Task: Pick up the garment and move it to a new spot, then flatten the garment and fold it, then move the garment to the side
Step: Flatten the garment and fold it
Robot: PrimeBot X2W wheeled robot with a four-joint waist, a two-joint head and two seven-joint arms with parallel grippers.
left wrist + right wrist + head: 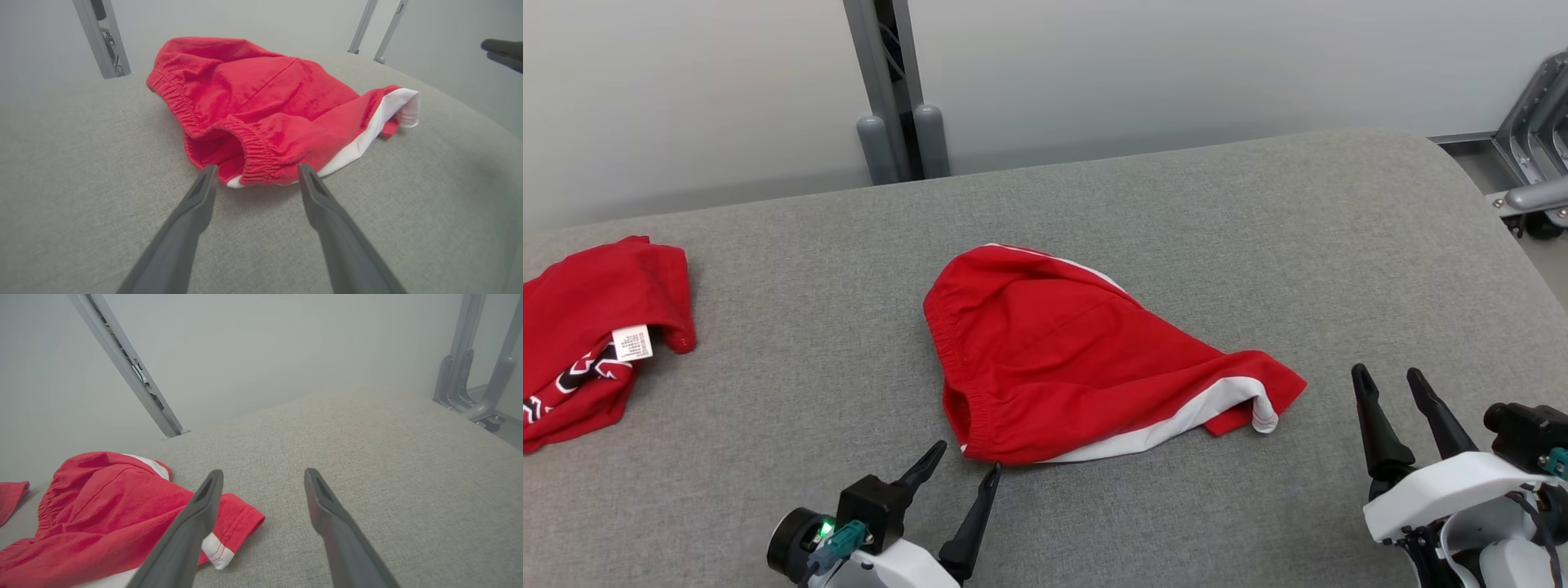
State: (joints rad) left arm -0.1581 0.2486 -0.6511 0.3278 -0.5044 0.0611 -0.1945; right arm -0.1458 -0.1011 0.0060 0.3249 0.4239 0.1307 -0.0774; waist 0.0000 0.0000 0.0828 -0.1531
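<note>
Red shorts [1062, 351]: lying crumpled on grey surface [1258, 229].
Left gripper [969, 456]: hovering just beside waistband [261, 155], jaws spread.
Right gripper [1385, 371]: hovering near hem [241, 522], jaws spread.

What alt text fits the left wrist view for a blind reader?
Red shorts with white trim lie crumpled on a grey fabric surface, elastic waistband nearest. The left gripper, jaws open and empty, points at the waistband from close by.

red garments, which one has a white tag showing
The crumpled red garment at the far left, with a black-and-white pattern by its tag. The centre red shorts show only white trim.
</note>
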